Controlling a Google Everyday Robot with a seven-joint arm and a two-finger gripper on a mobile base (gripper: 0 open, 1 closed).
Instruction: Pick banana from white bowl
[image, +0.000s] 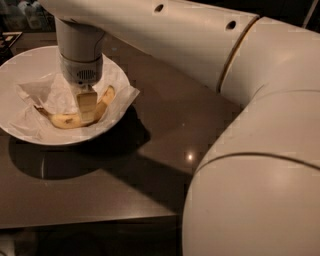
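Note:
The banana (64, 120), yellow with brown speckles, lies curved in the white bowl (17, 62) at the upper left, on crumpled white paper (42, 92). My gripper (86, 107) reaches straight down from the wrist (80, 55) into the bowl. It sits right at the middle of the banana and covers that part. The banana's two ends show on either side of it. The banana rests on the paper.
The bowl stands on a dark glossy table (125, 190) whose front edge runs along the bottom. My large white arm (250, 150) fills the right side and top of the view. Dim objects (10, 37) stand at the far top left.

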